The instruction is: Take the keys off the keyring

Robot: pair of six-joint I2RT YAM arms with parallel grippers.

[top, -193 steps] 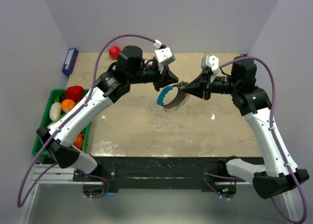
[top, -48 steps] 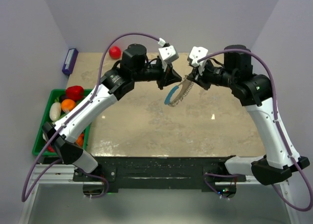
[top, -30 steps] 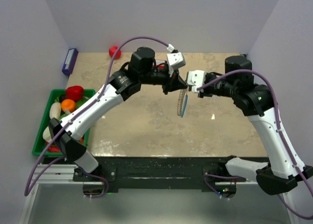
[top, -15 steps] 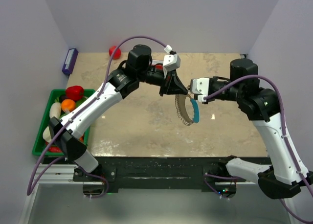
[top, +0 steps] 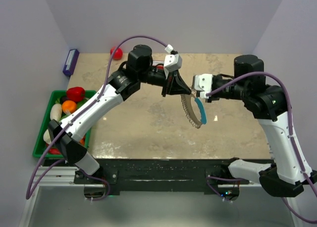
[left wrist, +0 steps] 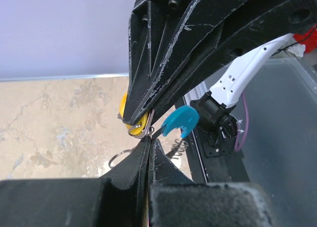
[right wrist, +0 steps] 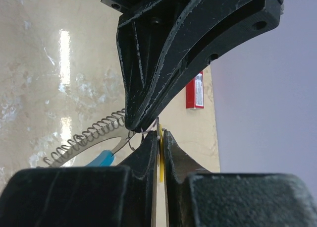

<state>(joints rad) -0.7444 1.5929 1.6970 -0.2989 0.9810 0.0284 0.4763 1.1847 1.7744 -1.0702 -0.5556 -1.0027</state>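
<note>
Both grippers meet tip to tip above the middle of the table. My left gripper (top: 182,89) is shut, its tips pinching the thin wire ring of the keyring (top: 194,113). The keyring's silvery coil loop with its light-blue segment (top: 200,111) dangles below the tips, off the table. My right gripper (top: 194,92) is shut on the small yellow key (right wrist: 160,160), a flat sliver between its jaws. In the left wrist view the yellow key (left wrist: 127,110) and ring sit at the right gripper's tips, just beyond my shut left gripper (left wrist: 149,139). The coil (right wrist: 84,138) hangs left of my right gripper (right wrist: 159,134).
A green bin (top: 41,142) of toy vegetables stands off the table's left edge. A red ball (top: 115,52) lies at the back left and a dark box (top: 71,62) by the left wall. A red box (right wrist: 196,90) shows at the far table edge.
Both grippers stayed joined at the ring and shifted slightly right. The hanging loop swung right and turned from edge-on to face the top camera. Both grips stayed shut.
</note>
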